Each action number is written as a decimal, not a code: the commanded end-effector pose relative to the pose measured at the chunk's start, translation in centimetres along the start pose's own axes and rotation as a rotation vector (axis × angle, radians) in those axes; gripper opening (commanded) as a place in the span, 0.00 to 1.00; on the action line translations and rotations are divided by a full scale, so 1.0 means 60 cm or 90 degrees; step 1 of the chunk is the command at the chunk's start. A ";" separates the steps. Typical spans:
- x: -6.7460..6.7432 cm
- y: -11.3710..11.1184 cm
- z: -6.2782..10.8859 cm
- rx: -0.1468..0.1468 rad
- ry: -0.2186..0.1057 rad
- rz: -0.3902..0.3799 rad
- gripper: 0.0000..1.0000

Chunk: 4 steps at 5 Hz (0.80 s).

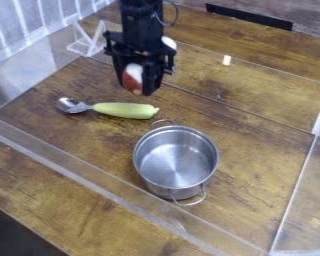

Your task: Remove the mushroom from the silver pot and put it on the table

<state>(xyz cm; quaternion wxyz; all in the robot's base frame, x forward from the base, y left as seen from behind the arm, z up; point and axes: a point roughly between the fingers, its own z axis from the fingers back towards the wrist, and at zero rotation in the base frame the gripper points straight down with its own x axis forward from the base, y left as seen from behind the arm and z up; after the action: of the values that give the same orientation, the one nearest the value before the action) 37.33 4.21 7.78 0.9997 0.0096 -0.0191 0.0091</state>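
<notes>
Camera view | black gripper [135, 78] points down, fingers pinching the mushroom [132, 75], red cap and white stem showing between them | mushroom held above the table [256, 110], toward its far left part | silver pot [176, 160] stands empty nearer the front edge | yellow-green-handled spoon [112, 109] lies between gripper and pot, left of the pot
</notes>
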 end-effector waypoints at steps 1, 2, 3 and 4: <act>0.024 0.024 0.024 0.006 -0.042 0.022 0.00; 0.030 0.030 0.015 0.003 -0.038 0.032 0.00; 0.034 0.034 0.011 -0.001 -0.037 0.041 0.00; 0.037 0.037 0.007 -0.005 -0.035 0.050 0.00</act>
<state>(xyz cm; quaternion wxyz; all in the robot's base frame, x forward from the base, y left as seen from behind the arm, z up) 38.73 5.53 6.08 0.9992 0.0019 -0.0114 0.0373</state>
